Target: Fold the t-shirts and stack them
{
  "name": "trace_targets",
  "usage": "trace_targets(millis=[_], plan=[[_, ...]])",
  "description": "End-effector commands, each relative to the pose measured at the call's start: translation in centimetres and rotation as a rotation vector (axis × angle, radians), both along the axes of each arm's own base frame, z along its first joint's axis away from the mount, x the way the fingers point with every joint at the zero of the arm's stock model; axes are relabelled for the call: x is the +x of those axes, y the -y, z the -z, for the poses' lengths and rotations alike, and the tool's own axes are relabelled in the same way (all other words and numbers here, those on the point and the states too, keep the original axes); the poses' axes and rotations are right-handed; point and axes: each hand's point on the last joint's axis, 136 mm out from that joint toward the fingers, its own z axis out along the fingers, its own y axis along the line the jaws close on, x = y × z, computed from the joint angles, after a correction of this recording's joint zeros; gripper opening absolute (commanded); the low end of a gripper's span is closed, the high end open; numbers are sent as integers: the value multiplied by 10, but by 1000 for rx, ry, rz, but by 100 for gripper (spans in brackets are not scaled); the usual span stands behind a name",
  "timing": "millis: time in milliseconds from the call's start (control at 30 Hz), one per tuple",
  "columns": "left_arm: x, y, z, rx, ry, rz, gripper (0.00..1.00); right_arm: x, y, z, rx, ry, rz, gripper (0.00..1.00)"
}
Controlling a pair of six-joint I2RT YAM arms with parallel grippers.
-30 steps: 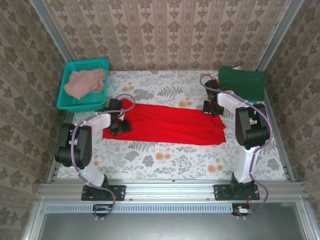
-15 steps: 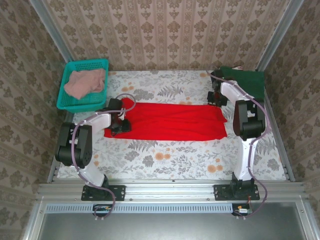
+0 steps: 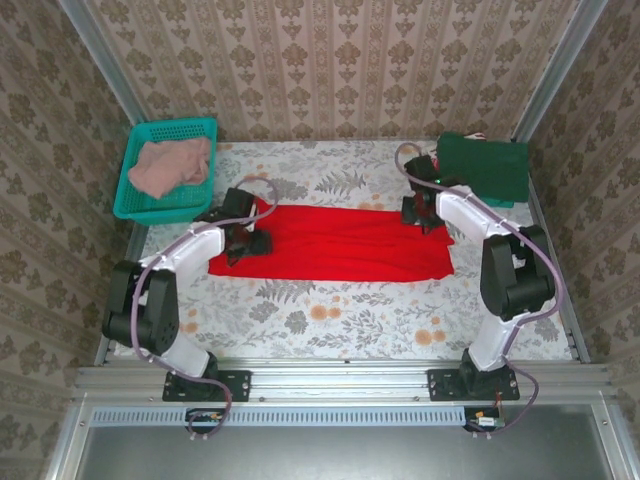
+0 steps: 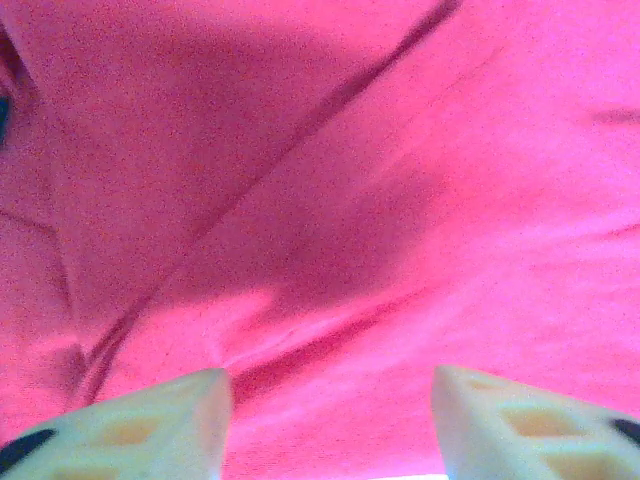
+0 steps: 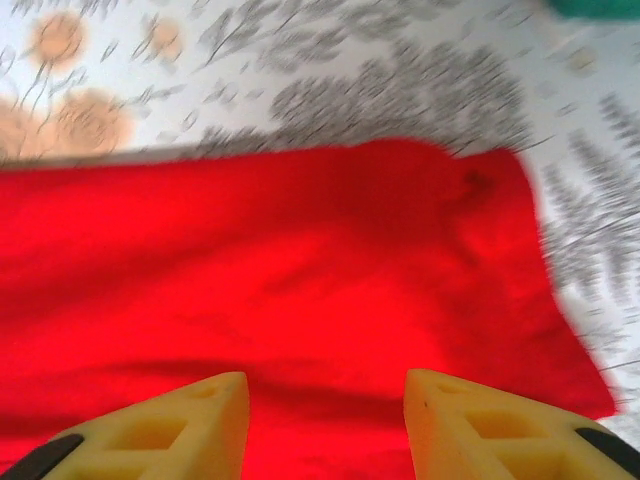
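The bright red t-shirt [image 3: 345, 243] lies flat as a long folded strip across the middle of the table. My left gripper [image 3: 247, 241] sits over its left end. In the left wrist view this gripper [image 4: 330, 425] is open, with creased red cloth [image 4: 380, 200] under the gap and nothing pinched. My right gripper [image 3: 419, 213] hovers at the strip's far right corner. It is also open in the right wrist view [image 5: 325, 420], above the red cloth [image 5: 300, 270]. The dusty pink t-shirt [image 3: 170, 166] lies crumpled in the basket. Dark green folded t-shirts [image 3: 487, 166] are stacked at the back right.
The teal mesh basket [image 3: 165, 128] stands at the back left corner, on the floral tablecloth [image 3: 330, 315]. Metal frame posts and patterned walls close in the sides and back. The near half of the table in front of the red strip is bare floral cloth.
The right gripper swung toward the back, then returned over the shirt's right end, going from shut to open. The left jaws spread wider. The strip's right end now lies slightly farther back.
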Motion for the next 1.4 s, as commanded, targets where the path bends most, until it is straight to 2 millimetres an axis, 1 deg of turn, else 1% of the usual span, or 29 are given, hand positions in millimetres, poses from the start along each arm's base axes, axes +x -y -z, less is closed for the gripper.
trace_targets(millis=[0,33,67,100,167,300,400,500,600,667,733,767,833,900,933,967,1033,1067,1133,1233,1300,1367], plan=[[19,0,-28,-6,109,-74,64,-16,4,55,22,-104,68,44],[24,2,-21,-16,105,-73,66,-21,3,62,22,-124,66,43],[30,4,-15,-24,87,-78,65,-25,3,65,15,-130,71,43],[35,6,-4,-28,54,-79,63,-28,2,66,15,-131,69,43],[48,8,15,-26,12,-94,60,-37,0,64,19,-131,69,44],[71,22,38,-55,-17,-86,60,-58,-5,60,37,-129,74,45],[88,29,55,-53,-43,-81,60,-78,-16,62,48,-144,55,45],[113,47,66,-91,-50,-36,59,-102,-31,69,75,-172,35,45],[138,81,64,-148,-39,61,56,-129,-46,72,80,-189,27,48],[150,112,57,-184,-27,157,56,-143,-56,69,95,-179,17,50],[156,133,46,-197,-7,223,55,-150,-57,64,99,-167,21,51],[159,140,39,-202,12,250,55,-152,-59,60,115,-162,11,52],[160,149,23,-226,52,304,56,-152,-55,48,99,-146,8,54],[159,145,9,-206,85,324,57,-148,-53,33,90,-108,-15,56],[157,143,7,-197,92,335,57,-145,-53,28,89,-91,-22,57],[153,140,7,-192,89,340,57,-142,-51,24,83,-78,-24,58],[142,138,9,-211,69,365,53,-138,-49,22,76,-69,-23,58],[136,135,12,-216,57,367,49,-136,-47,24,73,-71,-17,58],[125,128,19,-212,30,369,44,-134,-45,28,69,-74,-11,58],[110,110,25,-177,8,330,37,-132,-41,37,59,-86,5,58],[102,93,22,-154,15,286,36,-131,-38,43,48,-100,12,58],[93,81,18,-141,19,254,32,-131,-37,49,37,-115,14,58]])
